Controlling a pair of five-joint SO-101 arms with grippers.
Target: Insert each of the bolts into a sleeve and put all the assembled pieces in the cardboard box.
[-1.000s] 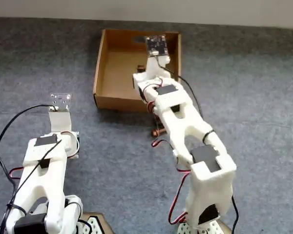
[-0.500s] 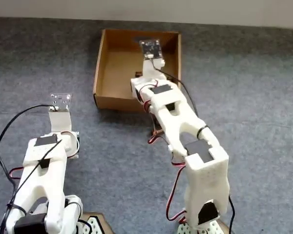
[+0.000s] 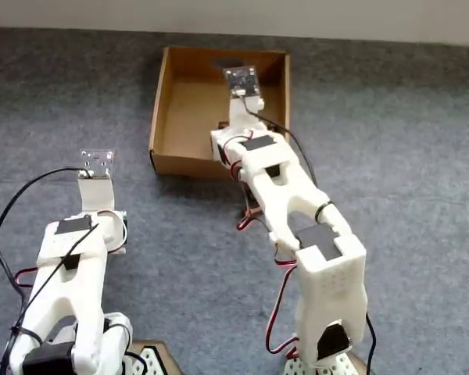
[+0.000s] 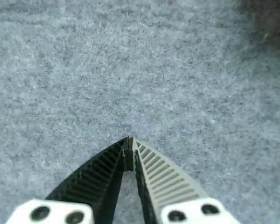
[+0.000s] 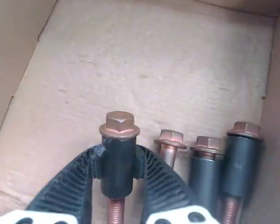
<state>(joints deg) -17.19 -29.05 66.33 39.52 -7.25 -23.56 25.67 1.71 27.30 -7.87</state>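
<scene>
Your right gripper (image 5: 117,156) clamps the dark sleeve of a copper hex-head bolt-and-sleeve piece (image 5: 119,130), holding it low inside the brown cardboard box (image 3: 164,94), probably so you can lay it parallel to the three other copper bolts (image 5: 206,168) lined up against a box wall. The nearest bolt sits just beside one finger, while bare cardboard offers release room on the other side. Your left gripper (image 4: 129,142) is closed on nothing over the grey carpeted table (image 4: 130,56), well apart from the box
</scene>
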